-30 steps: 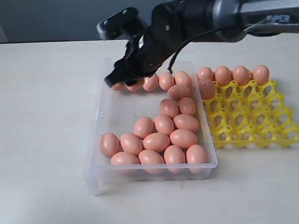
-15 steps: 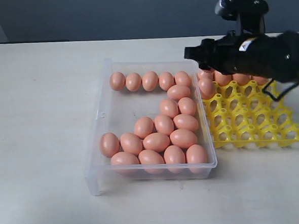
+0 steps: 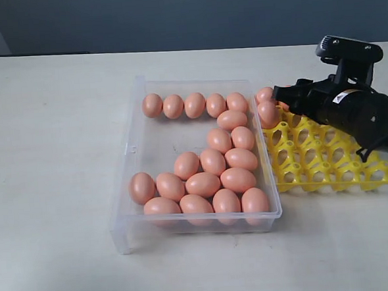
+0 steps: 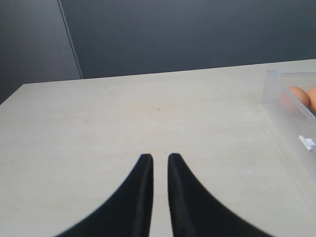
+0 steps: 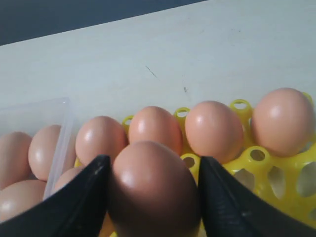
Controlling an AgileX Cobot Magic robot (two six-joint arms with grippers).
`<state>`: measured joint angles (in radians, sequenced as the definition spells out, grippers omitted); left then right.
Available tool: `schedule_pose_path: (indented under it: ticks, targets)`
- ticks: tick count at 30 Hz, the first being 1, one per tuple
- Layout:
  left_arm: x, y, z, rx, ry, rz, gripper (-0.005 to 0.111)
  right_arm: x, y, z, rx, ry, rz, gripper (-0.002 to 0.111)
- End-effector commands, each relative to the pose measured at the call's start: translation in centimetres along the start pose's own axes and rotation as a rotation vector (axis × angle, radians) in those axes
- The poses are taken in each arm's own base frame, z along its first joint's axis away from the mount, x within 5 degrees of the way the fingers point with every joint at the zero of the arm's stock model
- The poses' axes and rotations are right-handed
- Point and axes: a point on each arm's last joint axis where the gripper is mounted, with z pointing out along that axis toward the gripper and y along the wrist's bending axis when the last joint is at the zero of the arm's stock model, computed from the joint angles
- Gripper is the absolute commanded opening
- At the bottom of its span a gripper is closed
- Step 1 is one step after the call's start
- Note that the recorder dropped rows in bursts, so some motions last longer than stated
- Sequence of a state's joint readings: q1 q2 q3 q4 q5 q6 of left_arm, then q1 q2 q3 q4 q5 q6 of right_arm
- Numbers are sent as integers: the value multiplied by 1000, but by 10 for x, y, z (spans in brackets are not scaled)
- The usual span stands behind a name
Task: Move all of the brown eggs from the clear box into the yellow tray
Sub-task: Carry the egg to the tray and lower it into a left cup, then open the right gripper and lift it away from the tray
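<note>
A pale beige table [image 3: 52, 194] meets a dark grey wall [image 3: 173, 15]. The clear box [image 3: 131, 149] holds most brown eggs [image 3: 203, 184], with the yellow tray [image 3: 326, 157] just beside it. Over the tray's box-side edge, the right gripper [image 5: 153, 165] clasps 1 brown egg [image 5: 153, 197]. The left gripper [image 4: 160, 160], nearly closed on nothing, hovers beside the box.

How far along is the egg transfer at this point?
Done: four brown eggs sit in the yellow tray's back row. In hand: the right pincer holds another egg over the tray. Left: about nineteen boxed eggs lie in the clear box, so most of the job is ahead.
</note>
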<state>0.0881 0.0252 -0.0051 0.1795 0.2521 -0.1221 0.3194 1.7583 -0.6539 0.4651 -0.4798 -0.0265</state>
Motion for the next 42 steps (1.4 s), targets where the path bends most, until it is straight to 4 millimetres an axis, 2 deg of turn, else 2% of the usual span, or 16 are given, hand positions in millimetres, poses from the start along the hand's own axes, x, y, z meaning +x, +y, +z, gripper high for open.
schedule_pose_path:
  ticks: [1, 6, 13, 21, 27, 36, 42]
  targets:
    - [1, 0, 0, 3, -6, -3, 12, 1, 0, 7, -10, -12, -41, 0]
    - [1, 0, 0, 3, -6, -3, 12, 2, 2, 15, -9, -8, -48, 0]
    - [1, 0, 0, 3, -6, -3, 12, 1, 4, 16, -33, -23, -87, 1]
    - [1, 0, 0, 3, -6, -3, 12, 2, 4, 16, -33, -7, -87, 30]
    - [1, 0, 0, 3, -6, -3, 12, 3, 4, 16, -33, 3, -88, 48]
    - [1, 0, 0, 3, -6, -3, 12, 6, 4, 16, -34, 34, -96, 51]
    - [1, 0, 0, 3, -6, -3, 12, 2, 11, 20, -50, 116, -93, 61]
